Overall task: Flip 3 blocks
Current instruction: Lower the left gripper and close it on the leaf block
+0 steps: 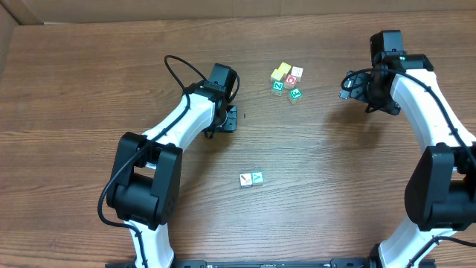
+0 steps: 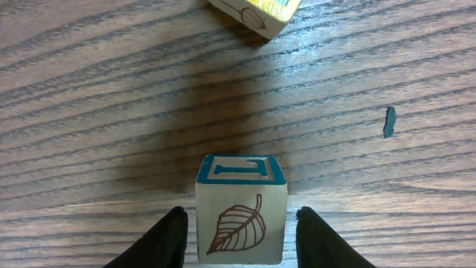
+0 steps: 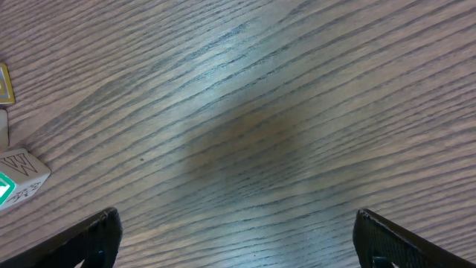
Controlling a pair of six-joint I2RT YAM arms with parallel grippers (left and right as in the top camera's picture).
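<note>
We read the left end effector (image 2: 241,231) as open around the leaf block (image 2: 242,195). A dark finger (image 2: 169,240) stands on each side of the cube, and a thin strip of worktop (image 1: 89,82) shows on both sides, so nothing is clamped. The jaws run parallel to the cube's side faces, which we judge is the stance for either taking it or letting it go squarely. This cube sits flat toward the far edge of the worktop, left of the middle. From overhead the arm hides it.

Its teal-framed letter face is on the side. The brown leaf face is up, turned to the wrist camera, stem low and tip rising to the right. Being a cube, it has no long axis to speak of.

The white block (image 1: 245,179) and the teal block (image 1: 257,177) lie touching, side by side, about midway along and nearer the near edge. A cluster of cubes (image 1: 286,80) rests near the far edge, right of the middle.

The right end effector (image 3: 236,227) hangs over bare wood toward the right edge, jaws spread wide and holding nothing, which we take to be parked clear of the work
</note>
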